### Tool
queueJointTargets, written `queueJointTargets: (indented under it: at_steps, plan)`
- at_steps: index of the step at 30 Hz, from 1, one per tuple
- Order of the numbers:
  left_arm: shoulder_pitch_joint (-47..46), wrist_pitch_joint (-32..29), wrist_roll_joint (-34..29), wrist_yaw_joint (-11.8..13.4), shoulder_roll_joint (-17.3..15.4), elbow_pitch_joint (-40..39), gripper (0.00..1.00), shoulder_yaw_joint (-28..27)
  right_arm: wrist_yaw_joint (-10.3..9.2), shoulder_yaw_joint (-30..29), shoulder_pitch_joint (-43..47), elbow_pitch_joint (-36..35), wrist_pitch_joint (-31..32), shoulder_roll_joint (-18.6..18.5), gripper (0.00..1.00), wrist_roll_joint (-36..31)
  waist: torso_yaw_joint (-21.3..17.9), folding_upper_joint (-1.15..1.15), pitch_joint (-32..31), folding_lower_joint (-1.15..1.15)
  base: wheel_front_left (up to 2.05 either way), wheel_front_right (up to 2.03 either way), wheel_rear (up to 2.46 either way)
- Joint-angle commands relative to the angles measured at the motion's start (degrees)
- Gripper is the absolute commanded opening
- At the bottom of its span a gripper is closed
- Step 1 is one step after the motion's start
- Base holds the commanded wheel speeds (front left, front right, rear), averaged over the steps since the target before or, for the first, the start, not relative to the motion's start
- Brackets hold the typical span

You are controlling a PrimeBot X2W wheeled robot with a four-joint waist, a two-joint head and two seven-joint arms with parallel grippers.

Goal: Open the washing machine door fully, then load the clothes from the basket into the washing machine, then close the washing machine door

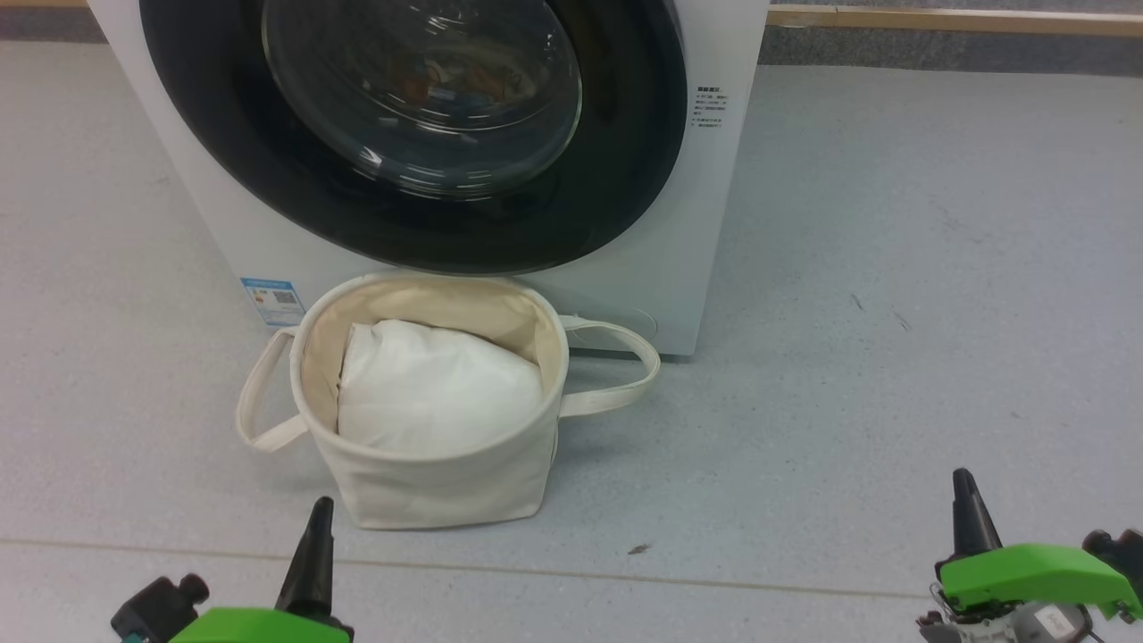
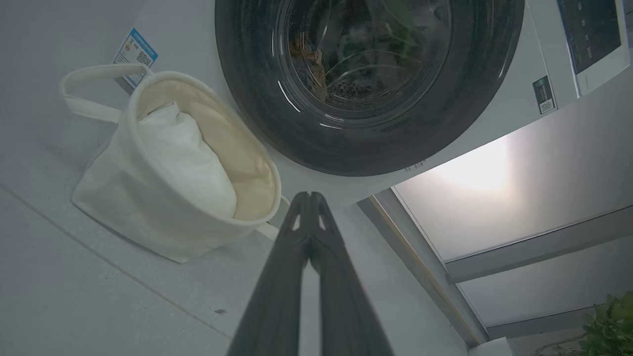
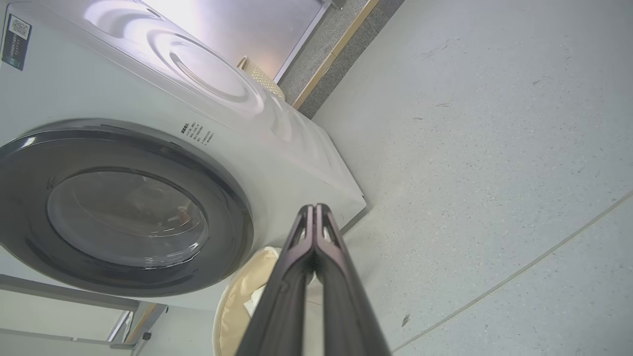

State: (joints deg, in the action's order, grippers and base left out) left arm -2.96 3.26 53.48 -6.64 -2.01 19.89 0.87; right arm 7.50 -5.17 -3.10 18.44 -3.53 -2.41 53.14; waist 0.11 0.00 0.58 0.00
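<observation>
- Washing machine door: shut flat against the washing machine, glossy rim and glass bowl facing out, no gap visible at the edge.
- Clothes: the white cloth in the basket.
- Basket: on the floor just in front of the door, touching the machine's front or very nearly. Inside, white clothes; no printed fabric visible.
- Left gripper and right gripper: both clenched, fingers pressed together, holding nothing, low and well back from the machine, one to each side of the basket.
- Likely trouble with any further swing of the door: the basket close under its lower edge, right in the way of a reach.
- Strap handles looping out sideways: easy to snag with a finger, dragging the soft tub along.
- Risk of mistaking the laundry for a cushion and leaving it in.
- Latch impossible to judge from here; possibly not fully caught.
- Also around: blue sticker low on the front, printed label beside the door.
</observation>
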Motion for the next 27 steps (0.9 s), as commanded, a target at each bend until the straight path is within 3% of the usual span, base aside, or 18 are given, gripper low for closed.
queueJointTargets:
  at_steps: [1,27]
  plan:
    - [-2.69,-0.49,2.04,-0.41,-0.47,-2.28,0.0,-1.6,0.0,0.36,-2.44,-2.26,0.52,-0.36,0.0,2.11,0.0,0.0,-0.02,0.0,0.0,0.0,0.0]
    - [-2.95,-4.86,19.37,-0.62,-0.66,-3.95,0.0,-4.33,0.0,-0.45,-2.75,-3.28,5.01,-0.41,0.0,19.56,-0.05,0.0,-0.2,0.0,0.0,0.0,0.0]
